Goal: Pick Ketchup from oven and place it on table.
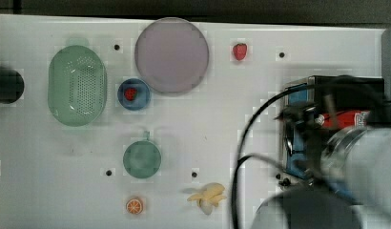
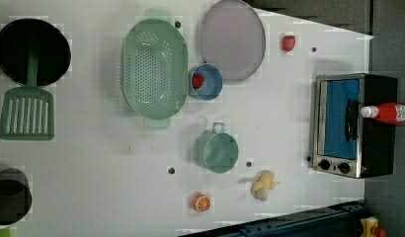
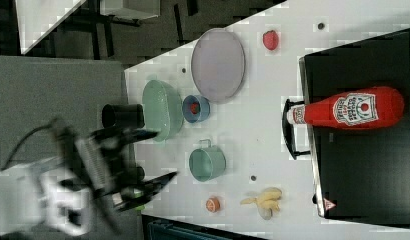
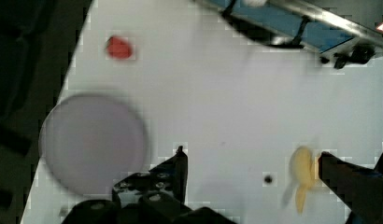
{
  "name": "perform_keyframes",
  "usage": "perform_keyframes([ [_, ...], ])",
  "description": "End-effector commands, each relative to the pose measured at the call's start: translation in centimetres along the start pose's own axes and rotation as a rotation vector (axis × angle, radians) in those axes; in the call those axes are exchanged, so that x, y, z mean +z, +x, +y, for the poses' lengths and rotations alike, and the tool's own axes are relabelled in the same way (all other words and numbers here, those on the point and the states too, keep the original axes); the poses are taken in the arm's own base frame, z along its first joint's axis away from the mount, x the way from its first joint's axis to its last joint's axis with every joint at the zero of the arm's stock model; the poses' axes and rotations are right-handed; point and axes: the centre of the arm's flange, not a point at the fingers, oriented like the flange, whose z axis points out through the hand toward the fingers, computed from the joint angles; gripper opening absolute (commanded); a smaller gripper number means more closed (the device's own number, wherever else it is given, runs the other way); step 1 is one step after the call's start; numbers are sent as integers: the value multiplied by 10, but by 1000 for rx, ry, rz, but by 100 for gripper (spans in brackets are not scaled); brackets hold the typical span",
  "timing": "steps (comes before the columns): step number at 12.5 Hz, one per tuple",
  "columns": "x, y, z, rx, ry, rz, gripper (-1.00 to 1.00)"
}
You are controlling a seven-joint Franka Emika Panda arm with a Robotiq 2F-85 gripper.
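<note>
Wrist view: black two-fingered gripper (image 4: pixel 252 161) spread wide, nothing between the fingers, hovering over the large flat white tabletop with small dark round holes (image 4: pixel 217 93). Peeled yellow toy banana (image 4: pixel 302 175) just inside one fingertip, round lilac plate (image 4: pixel 94 142) beyond the other. Small red strawberry (image 4: pixel 119 47) farther off on the white surface; silver-framed edge of the boxy black toaster oven with blue-tinted glass door (image 4: pixel 297 21) at the far rim.

Right view: same gripper (image 3: pixel 165 155) seen blurred, fingers apart, well away from the oven (image 3: pixel 363 165). Slim red plastic ketchup bottle with white cap and white-and-red label (image 3: pixel 350 109) lying on its side on the oven's black top, cap overhanging the front edge above the black handle.

Left view: bottle (image 2: pixel 388 113) on the oven (image 2: pixel 378 148), cap toward the door. Out on the table (image 2: pixel 101 163): pale green perforated colander (image 2: pixel 153 69), small blue bowl with a strawberry inside (image 2: pixel 206 81) touching its rim, lilac plate (image 2: pixel 232 39), green mug (image 2: pixel 216 150), orange half (image 2: pixel 201 202), banana (image 2: pixel 263 185), loose strawberry (image 2: pixel 288 43), green slotted spatula (image 2: pixel 26 116), black round pan (image 2: pixel 32 49).

Top view: arm's pale body crossing the oven (image 1: pixel 355 88) at the top view's right, bottle (image 1: pixel 348 118) partly covered.
</note>
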Motion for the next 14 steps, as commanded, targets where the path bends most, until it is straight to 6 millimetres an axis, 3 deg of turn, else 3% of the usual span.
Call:
perform_keyframes([
  [1, 45, 75, 39, 161, -7, 18, 100],
  [7, 107, 174, 55, 316, -67, 147, 100],
  [10, 137, 206, 48, 342, -99, 210, 100],
  [14, 190, 227, 50, 421, -85, 178, 100],
])
